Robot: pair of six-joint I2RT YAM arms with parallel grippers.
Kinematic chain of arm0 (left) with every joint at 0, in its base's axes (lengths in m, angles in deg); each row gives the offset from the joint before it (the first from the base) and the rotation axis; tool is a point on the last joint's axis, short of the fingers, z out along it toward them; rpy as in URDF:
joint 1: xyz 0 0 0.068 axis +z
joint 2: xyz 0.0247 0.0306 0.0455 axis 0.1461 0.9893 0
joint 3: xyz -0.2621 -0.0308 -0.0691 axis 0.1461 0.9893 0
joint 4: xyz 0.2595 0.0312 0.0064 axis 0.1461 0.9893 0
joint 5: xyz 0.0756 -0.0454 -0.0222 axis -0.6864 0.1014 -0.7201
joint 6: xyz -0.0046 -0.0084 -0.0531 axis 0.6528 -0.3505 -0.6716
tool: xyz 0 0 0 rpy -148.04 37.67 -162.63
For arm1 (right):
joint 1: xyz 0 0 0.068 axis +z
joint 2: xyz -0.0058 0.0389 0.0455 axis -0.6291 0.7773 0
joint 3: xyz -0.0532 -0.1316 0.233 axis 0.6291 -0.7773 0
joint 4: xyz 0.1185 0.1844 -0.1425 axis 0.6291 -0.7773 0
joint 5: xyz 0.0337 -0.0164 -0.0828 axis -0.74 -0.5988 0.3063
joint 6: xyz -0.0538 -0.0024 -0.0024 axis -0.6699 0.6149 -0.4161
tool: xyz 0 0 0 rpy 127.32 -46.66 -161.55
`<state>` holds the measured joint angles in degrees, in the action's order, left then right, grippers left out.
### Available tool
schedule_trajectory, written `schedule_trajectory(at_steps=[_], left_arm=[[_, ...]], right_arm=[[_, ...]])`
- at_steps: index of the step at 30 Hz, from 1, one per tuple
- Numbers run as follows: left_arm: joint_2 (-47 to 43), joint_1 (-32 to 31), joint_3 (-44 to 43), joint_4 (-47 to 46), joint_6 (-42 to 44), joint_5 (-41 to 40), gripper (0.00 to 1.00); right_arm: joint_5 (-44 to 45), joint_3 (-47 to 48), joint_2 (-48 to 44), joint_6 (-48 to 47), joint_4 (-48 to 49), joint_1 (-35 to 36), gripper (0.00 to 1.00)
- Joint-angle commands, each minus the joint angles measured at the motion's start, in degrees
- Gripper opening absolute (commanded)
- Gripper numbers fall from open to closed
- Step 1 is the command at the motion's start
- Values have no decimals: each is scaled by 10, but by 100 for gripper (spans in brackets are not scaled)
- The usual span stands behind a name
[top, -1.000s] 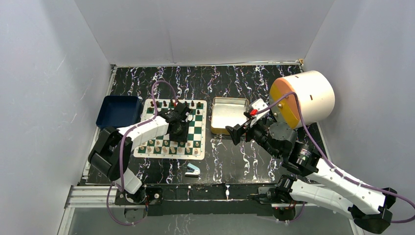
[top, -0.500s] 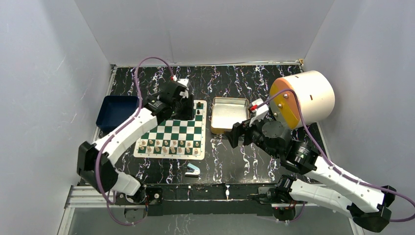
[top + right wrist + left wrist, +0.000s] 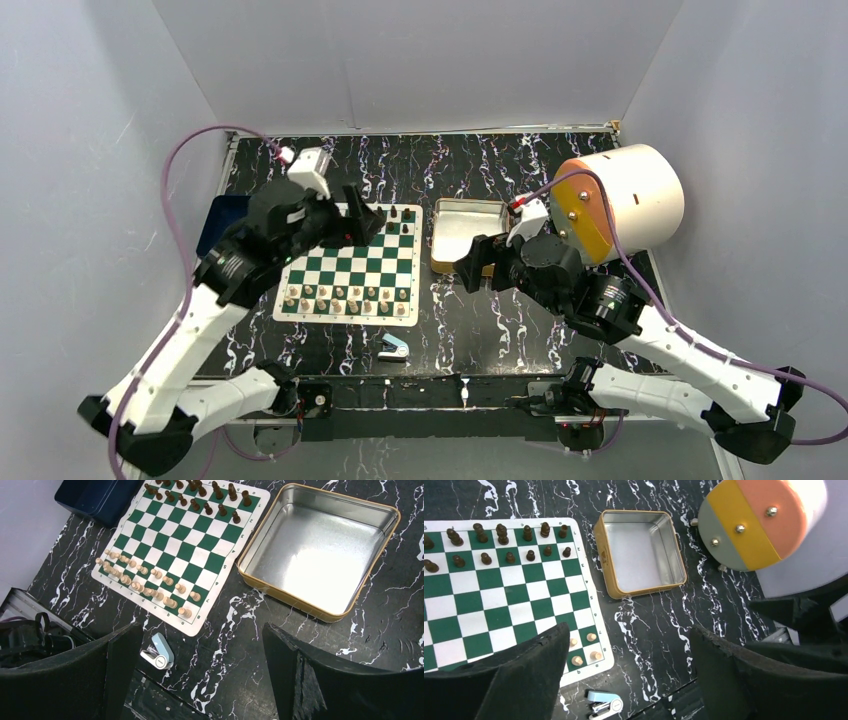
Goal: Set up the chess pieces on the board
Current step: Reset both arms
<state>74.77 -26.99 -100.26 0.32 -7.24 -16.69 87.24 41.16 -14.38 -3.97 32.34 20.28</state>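
Dark brown chess pieces (image 3: 502,531) line the board's (image 3: 355,265) two rows at 12 o'clock and pale ones (image 3: 169,601) those at 6 o'clock, so setup looks finished. The left gripper (image 3: 362,218) has risen off the far rows, jaws spread and empty. The right gripper (image 3: 478,265) hovers at 3 o'clock, jaws wide and empty.
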Motion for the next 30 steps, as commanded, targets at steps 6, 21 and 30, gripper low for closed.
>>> schedule_trajectory(at_steps=[6,21,30], left_arm=[[-158,-3,124,5,-47,-27,89],[-187,-3,158,12,-46,-32,90],[-177,-3,159,3,-44,-18,90]], right_arm=[[29,-10,-31,34,18,0,99],[34,-8,-20,32,26,1,99],[40,-10,-24,31,25,1,99]])
